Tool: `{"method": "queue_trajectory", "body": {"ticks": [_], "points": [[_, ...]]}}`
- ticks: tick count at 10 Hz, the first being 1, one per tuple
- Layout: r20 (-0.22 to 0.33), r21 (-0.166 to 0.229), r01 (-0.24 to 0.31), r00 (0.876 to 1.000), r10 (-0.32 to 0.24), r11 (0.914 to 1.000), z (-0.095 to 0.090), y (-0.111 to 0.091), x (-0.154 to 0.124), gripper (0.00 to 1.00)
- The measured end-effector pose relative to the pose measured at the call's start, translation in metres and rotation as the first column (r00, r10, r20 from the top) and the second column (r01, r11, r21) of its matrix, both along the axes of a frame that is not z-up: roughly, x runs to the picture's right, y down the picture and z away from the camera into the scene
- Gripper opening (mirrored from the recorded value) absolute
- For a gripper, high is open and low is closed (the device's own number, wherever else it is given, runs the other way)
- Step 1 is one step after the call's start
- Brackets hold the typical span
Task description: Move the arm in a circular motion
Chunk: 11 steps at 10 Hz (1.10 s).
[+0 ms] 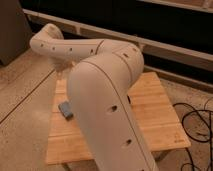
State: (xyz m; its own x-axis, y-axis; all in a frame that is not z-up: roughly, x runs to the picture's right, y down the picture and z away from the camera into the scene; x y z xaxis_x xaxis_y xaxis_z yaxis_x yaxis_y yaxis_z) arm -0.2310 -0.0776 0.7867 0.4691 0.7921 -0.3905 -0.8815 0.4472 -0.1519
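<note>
camera view | arm point(102, 100) long axis points upper-left over table point(160, 117) | claw hidden behind arm, cannot tell state

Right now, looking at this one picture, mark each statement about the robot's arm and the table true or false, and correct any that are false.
1. The arm covers much of the wooden table. True.
2. A grey-blue block lies near the table's left edge. True.
3. The pincer is clamped on the block. False: the pincer is not in view, and the block lies flat on the table.
4. The floor to the right of the table is bare. False: black cables lie there.
</note>
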Motion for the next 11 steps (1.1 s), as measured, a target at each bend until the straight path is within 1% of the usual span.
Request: {"method": "queue_trajectory", "body": {"ticks": [1, 2, 3, 4, 5, 6, 7, 8, 9, 10, 11], "points": [[0.066, -0.002, 0.017, 0.998, -0.017, 0.9999, -0.005, 0.006, -0.029, 0.65], [0.119, -0.003, 0.022, 0.993, -0.021, 0.9998, -0.012, 0.009, -0.048, 0.65], [0.205, -0.005, 0.020, 0.979, -0.019, 0.9998, -0.023, 0.016, -0.075, 0.65], [0.272, -0.006, 0.012, 0.962, -0.010, 0.9999, -0.034, 0.022, -0.093, 0.65], [0.381, -0.011, -0.005, 0.925, 0.009, 0.9999, -0.054, 0.034, -0.116, 0.65], [0.446, -0.023, -0.017, 0.895, 0.026, 0.9996, -0.067, 0.047, -0.125, 0.65], [0.489, -0.040, -0.030, 0.871, 0.045, 0.9988, -0.076, 0.063, -0.124, 0.65], [0.509, -0.052, -0.044, 0.859, 0.065, 0.9977, -0.079, 0.079, -0.110, 0.65], [0.502, -0.062, -0.056, 0.861, 0.080, 0.9965, -0.078, 0.087, -0.098, 0.65], [0.472, -0.078, -0.085, 0.874, 0.112, 0.9933, -0.074, 0.099, -0.069, 0.65], [0.399, -0.088, -0.126, 0.905, 0.151, 0.9881, -0.069, 0.109, -0.024, 0.65]]}}
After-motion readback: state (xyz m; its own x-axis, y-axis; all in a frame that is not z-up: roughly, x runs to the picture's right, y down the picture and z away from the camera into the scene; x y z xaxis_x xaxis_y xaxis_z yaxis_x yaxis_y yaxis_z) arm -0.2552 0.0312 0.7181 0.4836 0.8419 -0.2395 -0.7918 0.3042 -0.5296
